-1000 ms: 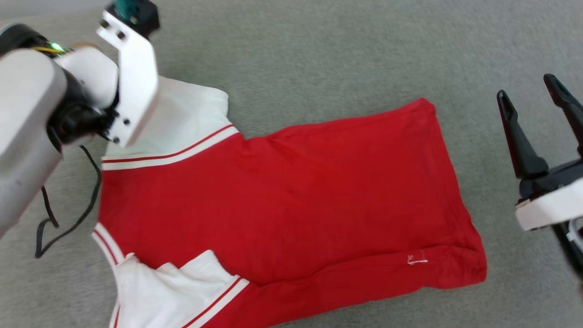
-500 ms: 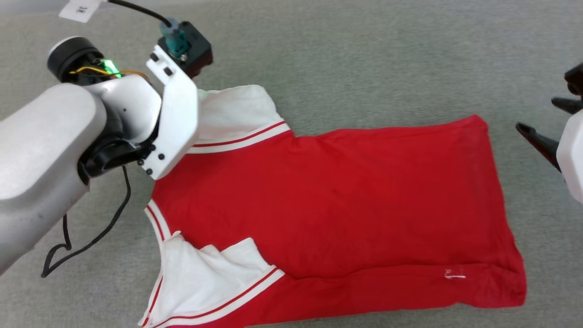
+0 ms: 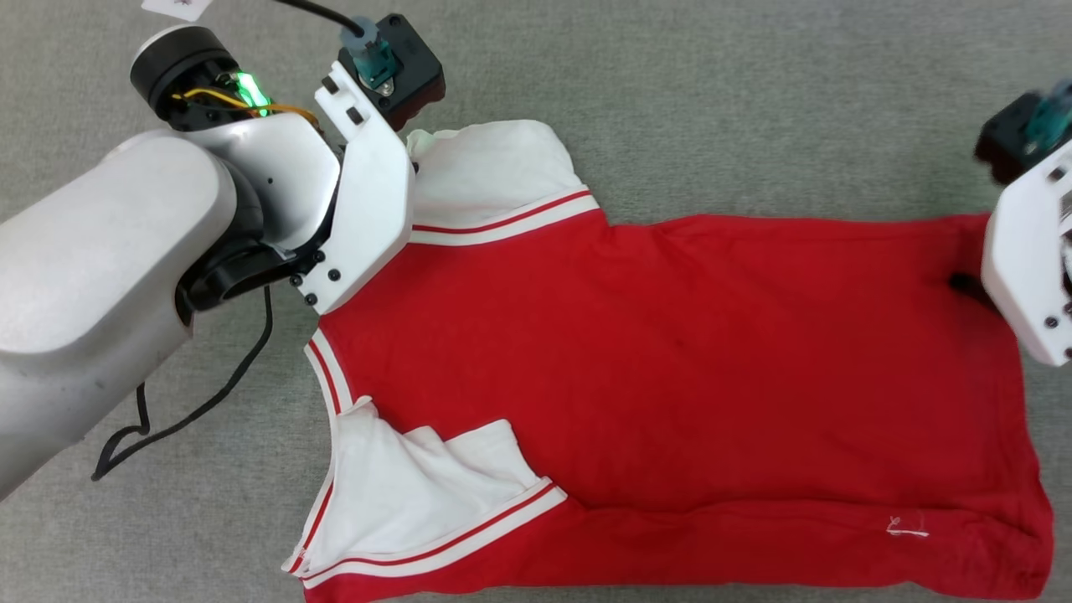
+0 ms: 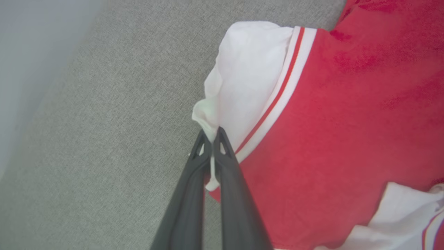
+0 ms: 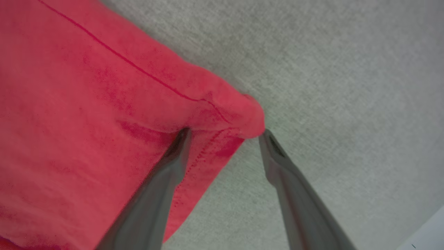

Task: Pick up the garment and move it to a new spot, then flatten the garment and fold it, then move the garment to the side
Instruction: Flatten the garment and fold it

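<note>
One grey woven surface (image 3: 754,109) carries the work. One garment (image 3: 670,360), a red T-shirt, lies spread flat on it, collar end toward the left arm and hem toward the right. Its two white sleeves are counted: the far sleeve (image 3: 494,167) and the near sleeve (image 3: 410,494), which is creased. The left gripper (image 4: 211,137) is clenched on the far sleeve's edge. The right gripper (image 5: 224,134) stands released, its two fingers straddling the far hem corner. One black cable (image 3: 209,402) hangs beside the left arm.
</note>
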`<state>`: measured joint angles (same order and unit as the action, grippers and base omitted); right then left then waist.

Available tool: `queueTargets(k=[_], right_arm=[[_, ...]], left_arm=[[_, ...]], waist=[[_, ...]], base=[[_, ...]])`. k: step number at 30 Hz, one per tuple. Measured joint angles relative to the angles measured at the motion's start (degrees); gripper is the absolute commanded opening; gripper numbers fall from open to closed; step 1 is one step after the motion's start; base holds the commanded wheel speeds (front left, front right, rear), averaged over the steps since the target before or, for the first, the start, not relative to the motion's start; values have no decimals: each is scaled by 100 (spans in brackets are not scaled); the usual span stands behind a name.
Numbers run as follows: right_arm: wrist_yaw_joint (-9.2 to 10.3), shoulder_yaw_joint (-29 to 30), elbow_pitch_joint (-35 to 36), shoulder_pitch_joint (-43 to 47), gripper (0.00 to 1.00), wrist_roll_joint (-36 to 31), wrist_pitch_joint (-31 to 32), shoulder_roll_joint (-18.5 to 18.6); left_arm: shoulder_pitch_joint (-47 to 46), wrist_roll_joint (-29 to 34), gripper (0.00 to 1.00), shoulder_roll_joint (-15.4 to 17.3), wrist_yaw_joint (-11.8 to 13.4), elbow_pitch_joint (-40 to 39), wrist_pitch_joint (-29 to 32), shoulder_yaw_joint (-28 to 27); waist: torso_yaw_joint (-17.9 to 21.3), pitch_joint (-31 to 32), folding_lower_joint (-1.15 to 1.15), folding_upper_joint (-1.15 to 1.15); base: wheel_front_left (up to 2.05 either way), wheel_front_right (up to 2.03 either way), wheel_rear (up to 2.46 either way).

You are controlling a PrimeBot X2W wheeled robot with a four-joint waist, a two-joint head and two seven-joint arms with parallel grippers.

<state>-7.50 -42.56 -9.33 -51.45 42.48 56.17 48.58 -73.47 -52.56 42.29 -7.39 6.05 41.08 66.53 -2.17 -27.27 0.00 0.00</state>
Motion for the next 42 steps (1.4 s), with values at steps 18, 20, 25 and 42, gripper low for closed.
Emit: queueTargets(k=[18,20,25,42], right_arm=[[0,-943,-697,-199,0,567,-1760,-178],[0,-1037,-709,-188,0,619,-1974,-165],[0,-1301,-545,183,0,828,-2675,166],[0,-1128,-55,2179,0,1178,-3346,768]], left_arm=[[74,-359,0,37,-1,454,-759,355],[166,-413,0,71,-1,445,-836,365],[738,-531,0,435,49,29,-946,470],[2961,-702,0,1183,647,-1205,-1011,664]], waist=[[-24,463,0,0],[-7,657,0,0],[14,1347,0,0],[-97,2187,-1,0]], base=[[0,0,0],[0,0,0],[0,0,0],[0,0,0]])
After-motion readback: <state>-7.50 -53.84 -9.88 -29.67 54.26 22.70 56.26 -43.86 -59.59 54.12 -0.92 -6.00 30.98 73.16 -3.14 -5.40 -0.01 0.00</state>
